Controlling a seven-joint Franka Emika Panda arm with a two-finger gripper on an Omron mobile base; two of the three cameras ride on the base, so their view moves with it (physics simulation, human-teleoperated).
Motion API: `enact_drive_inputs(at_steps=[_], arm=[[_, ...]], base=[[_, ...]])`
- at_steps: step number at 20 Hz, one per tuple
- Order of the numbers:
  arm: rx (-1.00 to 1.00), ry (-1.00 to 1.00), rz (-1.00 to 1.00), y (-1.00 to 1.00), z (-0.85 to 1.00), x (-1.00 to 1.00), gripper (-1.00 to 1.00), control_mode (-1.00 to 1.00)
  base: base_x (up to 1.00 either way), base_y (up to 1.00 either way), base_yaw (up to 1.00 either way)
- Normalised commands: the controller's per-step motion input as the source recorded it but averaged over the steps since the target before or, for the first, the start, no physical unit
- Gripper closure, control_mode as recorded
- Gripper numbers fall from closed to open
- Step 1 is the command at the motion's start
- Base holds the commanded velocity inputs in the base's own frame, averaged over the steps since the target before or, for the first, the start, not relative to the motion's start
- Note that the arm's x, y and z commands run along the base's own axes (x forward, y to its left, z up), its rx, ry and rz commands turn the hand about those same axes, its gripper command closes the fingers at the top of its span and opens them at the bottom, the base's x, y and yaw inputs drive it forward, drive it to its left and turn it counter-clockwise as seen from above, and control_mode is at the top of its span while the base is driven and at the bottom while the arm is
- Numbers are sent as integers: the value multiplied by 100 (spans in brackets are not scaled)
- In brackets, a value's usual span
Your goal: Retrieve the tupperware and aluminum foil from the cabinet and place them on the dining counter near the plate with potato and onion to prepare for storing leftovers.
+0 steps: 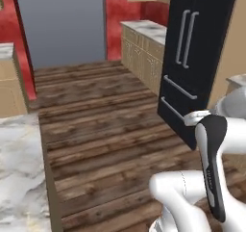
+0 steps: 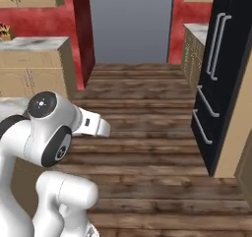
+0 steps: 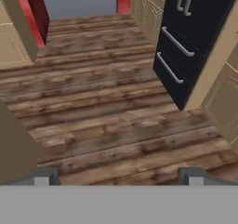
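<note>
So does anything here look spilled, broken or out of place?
Nothing stands out. The wood floor is bare, the black fridge is shut with its handles straight, and the gripper is open, holding nothing.

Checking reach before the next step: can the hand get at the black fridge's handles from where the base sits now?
Probably not yet. The hand is open and empty, with bare wood floor between it and the fridge; nothing blocks the way, but the base likely must drive closer.
</note>
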Motion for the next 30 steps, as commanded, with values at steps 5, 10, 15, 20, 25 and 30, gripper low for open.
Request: enact_drive_inputs(at_steps=[5, 10, 15, 20, 25, 30], arm=[[0, 0, 0, 0, 0, 0, -100, 100], [0, 0, 0, 0, 0, 0, -100, 100], [0, 0, 0, 0, 0, 0, -100, 100], [0, 0, 0, 0, 0, 0, -100, 100], [0, 0, 0, 0, 0, 0, -100, 100], [0, 0, 0, 0, 0, 0, -100, 100]], base=[[100, -26, 13], [100, -11, 11], [100, -8, 8], [100, -8, 2], [100, -5, 0], [100, -6, 0]])
